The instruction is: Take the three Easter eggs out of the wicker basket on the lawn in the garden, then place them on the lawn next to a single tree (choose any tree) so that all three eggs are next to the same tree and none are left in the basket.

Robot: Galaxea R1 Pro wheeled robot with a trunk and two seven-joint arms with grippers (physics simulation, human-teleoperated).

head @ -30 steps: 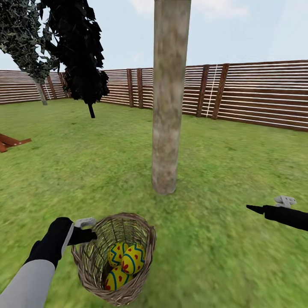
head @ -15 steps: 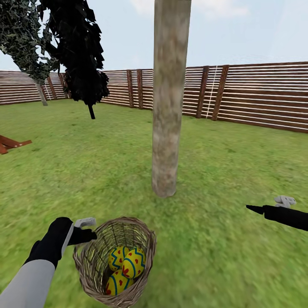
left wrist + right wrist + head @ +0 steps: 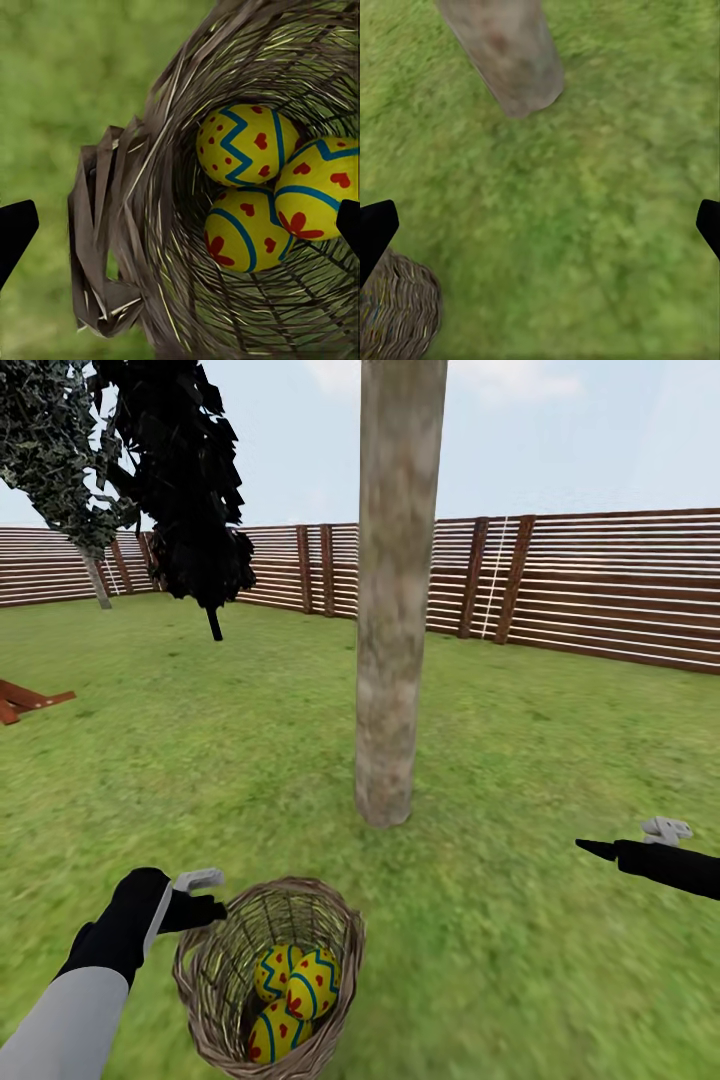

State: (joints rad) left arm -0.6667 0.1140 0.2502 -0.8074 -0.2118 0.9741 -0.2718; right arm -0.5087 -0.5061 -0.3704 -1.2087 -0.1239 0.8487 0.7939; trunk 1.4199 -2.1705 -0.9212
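We are finding the wicker basket (image 3: 270,975) standing on the lawn (image 3: 520,920) a short way in front of the tree (image 3: 392,660), with all three Easter eggs (image 3: 290,990) lying together in its bottom, so no egg is placed yet. The left claw (image 3: 205,898) is hovering just beside the basket's near-left rim; in the left wrist view its dark fingertips (image 3: 15,232) are standing wide apart, spread and empty, looking down at the eggs (image 3: 262,195). The right claw (image 3: 600,848) is hanging well apart over bare grass, and we are judging it spread and empty too, though the head view is showing it edge-on and poorly. The step in hand is reaching for a first egg. We are advising a descent straight through the basket mouth, clear of the weave, taking the uppermost egg across its narrow middle, since pushing sideways is likely tipping the light basket.
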